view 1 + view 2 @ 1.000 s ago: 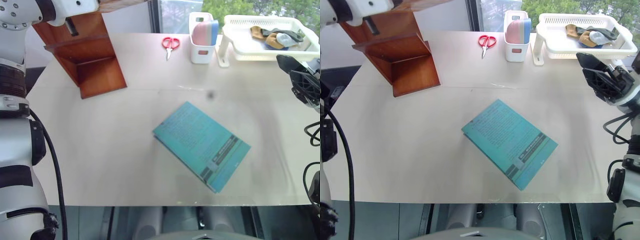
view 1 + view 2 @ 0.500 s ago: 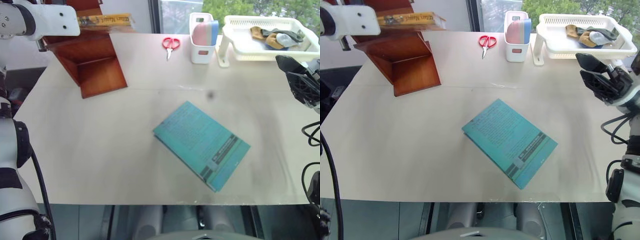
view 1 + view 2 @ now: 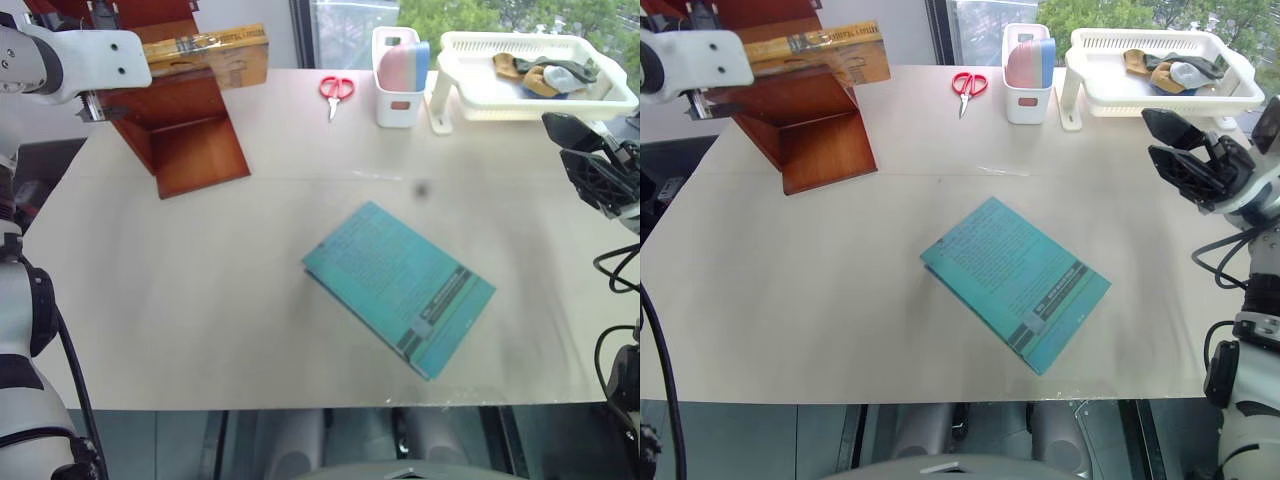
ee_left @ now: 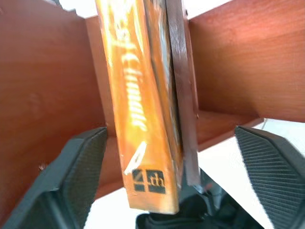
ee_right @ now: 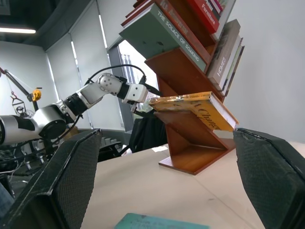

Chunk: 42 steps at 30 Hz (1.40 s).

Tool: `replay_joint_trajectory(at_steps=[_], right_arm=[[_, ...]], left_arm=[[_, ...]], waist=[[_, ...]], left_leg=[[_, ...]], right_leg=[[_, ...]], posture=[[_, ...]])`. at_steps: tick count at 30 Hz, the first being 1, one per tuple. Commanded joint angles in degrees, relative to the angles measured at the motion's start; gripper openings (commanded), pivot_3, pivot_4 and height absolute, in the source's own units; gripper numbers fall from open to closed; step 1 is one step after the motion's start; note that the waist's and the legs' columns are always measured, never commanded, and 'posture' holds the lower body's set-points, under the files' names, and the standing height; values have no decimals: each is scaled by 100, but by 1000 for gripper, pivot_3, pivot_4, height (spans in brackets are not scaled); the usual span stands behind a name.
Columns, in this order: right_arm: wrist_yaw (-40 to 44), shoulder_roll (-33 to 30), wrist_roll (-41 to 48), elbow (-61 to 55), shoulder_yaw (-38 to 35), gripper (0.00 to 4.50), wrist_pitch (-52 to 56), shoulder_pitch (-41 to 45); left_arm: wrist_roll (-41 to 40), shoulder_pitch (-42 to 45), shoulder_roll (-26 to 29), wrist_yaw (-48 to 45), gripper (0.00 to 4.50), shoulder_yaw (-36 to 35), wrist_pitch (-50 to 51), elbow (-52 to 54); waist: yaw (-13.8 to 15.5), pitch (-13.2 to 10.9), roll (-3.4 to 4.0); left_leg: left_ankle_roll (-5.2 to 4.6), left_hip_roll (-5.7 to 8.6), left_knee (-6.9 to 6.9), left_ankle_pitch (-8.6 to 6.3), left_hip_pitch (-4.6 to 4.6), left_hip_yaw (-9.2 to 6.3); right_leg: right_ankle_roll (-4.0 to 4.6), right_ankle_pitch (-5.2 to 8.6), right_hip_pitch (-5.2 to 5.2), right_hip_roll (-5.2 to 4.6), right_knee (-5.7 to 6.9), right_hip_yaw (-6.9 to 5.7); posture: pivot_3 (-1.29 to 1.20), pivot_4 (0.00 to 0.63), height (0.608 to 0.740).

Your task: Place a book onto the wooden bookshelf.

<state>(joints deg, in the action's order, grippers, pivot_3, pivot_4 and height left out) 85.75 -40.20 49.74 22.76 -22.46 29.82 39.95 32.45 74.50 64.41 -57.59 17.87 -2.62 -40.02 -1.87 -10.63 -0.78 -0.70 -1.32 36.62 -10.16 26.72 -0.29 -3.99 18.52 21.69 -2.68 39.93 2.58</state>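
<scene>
Starting near, we see a teal book lying flat mid-table and our right gripper idle at the right, its fingers parted and empty. Far left, the book rests on a shelf tier — our left gripper has spread wide, no finger touching it. We judge it thick, stiff and weighty — best pinched across the spine end.

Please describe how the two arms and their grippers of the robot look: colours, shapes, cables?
The left arm has white and light grey rounded shells with black joint rings, and a black cable hangs along it. The left gripper has two black fingers with finely ribbed pads. The right gripper is black and angular, on a white and grey wrist, with black cables looping below it.
</scene>
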Motion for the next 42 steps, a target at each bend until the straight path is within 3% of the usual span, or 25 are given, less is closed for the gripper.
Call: replay_joint_trajectory(at_steps=[1,7,11,16,21,22,24,27,30,34,38,42], right_arm=[[-35,-68,117,-279,-213,4500,-44,-38],[-88,-115,150,-365,-306,4500,-22,-156],[-109,-190,138,-328,-332,4500,30,-211],[-99,-288,139,-290,-318,4500,94,-172],[-134,-335,142,-292,-307,4500,121,-90],[-144,-332,148,-315,-312,4500,124,-99],[-209,-312,192,-466,-355,4500,136,-190],[-289,-318,229,-631,-418,4500,150,-298],[-380,-379,343,-793,-556,4500,215,-419],[-500,-391,415,-1024,-635,4500,247,-614],[-613,-404,491,-1200,-733,4500,281,-739],[-711,-407,548,-1317,-784,4500,278,-811]], left_arm=[[-32,-36,265,9,4434,-313,173,324],[-671,-485,545,-88,4434,-1009,410,917],[-1831,-674,485,-811,4434,-1905,1774,1817],[-2654,-976,474,-963,4434,-2594,3195,3031],[-3365,-1536,-468,-609,4434,-2566,4118,4263],[-3440,-1589,-809,-352,4434,-2537,4278,4431],[-3587,-1630,-2062,513,4434,-2348,4392,4570],[-3614,-1668,-3041,1166,4434,-2182,4361,4571],[-3626,-1753,-3965,1897,4434,-2064,3819,4049],[-3342,-1572,-4794,3042,4434,-2023,2180,2320],[-3141,-742,-5171,4056,4434,-2114,383,73],[-2992,6,-5351,4777,4434,-2117,-682,-1744]], waist=[[-12,0,0],[-41,0,0],[-31,0,0],[-42,1,1],[22,4,7],[22,2,3],[77,4,6],[139,1,0],[106,1,0],[93,5,7],[110,2,2],[128,2,1]], left_leg=[[0,0,0,0,0,-1],[0,-1,1,0,0,-5],[0,-2,10,0,0,-5],[-1,-3,19,0,0,-10],[0,-6,42,0,-9,-13],[-1,-5,56,0,-10,-13],[-1,-4,70,0,-10,-12],[-2,-3,88,0,-18,-24],[-2,-1,87,-1,-12,-27],[-2,-3,74,0,-20,-25],[-3,2,76,-1,-20,-20],[-4,7,75,-1,-10,-14]], right_leg=[[0,0,0,0,1,0],[0,0,0,0,3,1],[0,0,-2,0,7,-4],[0,0,-5,0,13,-3],[0,0,-15,2,39,-8],[0,0,-16,3,51,-7],[0,0,-15,4,69,-4],[-2,-1,-35,2,72,-12],[-2,-1,-25,3,72,-3],[-1,-1,-15,3,75,15],[-3,-2,-13,1,77,21],[-3,-2,-12,-2,67,12]], posture=[[0,150,740],[0,150,740],[0,150,740],[0,150,740],[0,150,740],[0,150,740],[0,150,740],[0,150,740],[0,150,740],[0,150,740],[0,150,740],[0,150,740]])
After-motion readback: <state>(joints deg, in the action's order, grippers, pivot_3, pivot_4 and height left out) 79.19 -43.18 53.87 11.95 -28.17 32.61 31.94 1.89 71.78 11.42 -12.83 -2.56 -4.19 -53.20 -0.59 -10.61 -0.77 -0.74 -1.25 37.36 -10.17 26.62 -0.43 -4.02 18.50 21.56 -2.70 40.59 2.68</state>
